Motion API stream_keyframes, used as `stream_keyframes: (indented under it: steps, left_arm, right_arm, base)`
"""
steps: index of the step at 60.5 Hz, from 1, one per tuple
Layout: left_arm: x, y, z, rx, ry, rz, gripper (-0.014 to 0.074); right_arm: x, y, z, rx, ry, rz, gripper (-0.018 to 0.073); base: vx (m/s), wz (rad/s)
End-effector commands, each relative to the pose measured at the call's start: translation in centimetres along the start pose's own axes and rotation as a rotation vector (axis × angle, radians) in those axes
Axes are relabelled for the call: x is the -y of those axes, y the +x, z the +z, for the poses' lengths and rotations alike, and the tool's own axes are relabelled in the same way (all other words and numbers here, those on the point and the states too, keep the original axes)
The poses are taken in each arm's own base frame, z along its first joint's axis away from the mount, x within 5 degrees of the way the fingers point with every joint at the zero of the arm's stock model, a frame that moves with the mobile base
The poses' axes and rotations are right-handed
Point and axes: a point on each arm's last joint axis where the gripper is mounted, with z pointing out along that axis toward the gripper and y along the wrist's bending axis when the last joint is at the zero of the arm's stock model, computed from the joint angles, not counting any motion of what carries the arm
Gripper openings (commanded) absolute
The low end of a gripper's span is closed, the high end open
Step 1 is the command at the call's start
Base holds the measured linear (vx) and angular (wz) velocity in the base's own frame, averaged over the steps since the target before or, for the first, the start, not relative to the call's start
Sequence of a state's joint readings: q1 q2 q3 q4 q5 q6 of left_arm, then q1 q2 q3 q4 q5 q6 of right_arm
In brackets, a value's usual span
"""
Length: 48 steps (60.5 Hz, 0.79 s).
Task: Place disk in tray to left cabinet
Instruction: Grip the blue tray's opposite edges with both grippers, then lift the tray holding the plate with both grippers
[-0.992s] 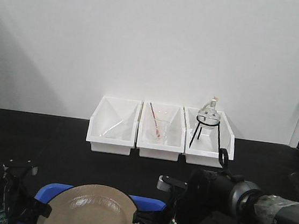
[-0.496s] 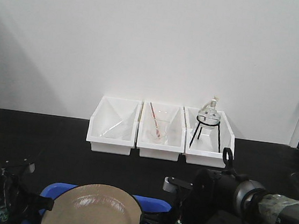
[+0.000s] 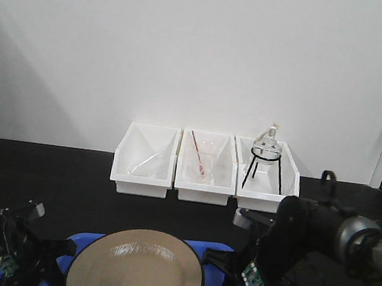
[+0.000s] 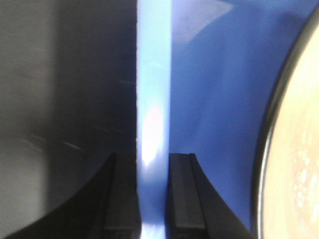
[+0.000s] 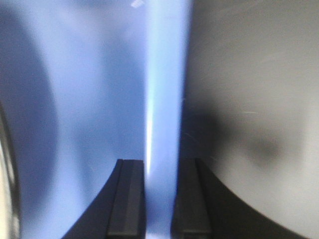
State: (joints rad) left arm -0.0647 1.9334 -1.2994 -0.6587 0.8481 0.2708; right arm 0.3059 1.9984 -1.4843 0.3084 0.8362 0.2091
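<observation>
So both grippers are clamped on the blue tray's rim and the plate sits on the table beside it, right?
Not quite. Left gripper and right gripper do clamp the tray rim, but the disk lies in the tray, as the front view shows.

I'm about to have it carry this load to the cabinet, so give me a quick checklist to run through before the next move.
1. Left tool shut on the tray rim: ok.
2. Right tool shut on the opposite rim: ok.
3. Disk lying inside the tray: ok.
4. Disk apart from the left tool, with blue floor showing between them: ok.
5. Bins apart from the tray, farther back: ok.
6. Path to the cabinet: cannot tell, no view shows it.
</observation>
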Motion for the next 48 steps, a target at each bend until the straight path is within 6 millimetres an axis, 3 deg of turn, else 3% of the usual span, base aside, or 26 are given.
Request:
stream_keyframes:
  steps: [1,20,48]
  left_arm:
    - [4.7,0.1,-3.8,0.069,0.177,-0.042,-0.0001]
    - [7.6,0.4,-8.6,0.159,0.272,-0.053,-0.0001]
    - [12.0,0.0,-15.7,0.22,0.404,-0.067,-0.0001]
  right_arm:
    - [-2.0,-1.0,-5.7,0.134,-0.171,0.062,-0.0008]
    - [-0.7,-1.1,-11.6,0.212,-0.236,0.082,-0.0008]
    - [-3.1,-0.8,-18.1,0.243,-0.338,0.058,-0.0006]
  base:
    - [0.0,0.0]
    - [0.0,0.0]
    - [0.0,0.0]
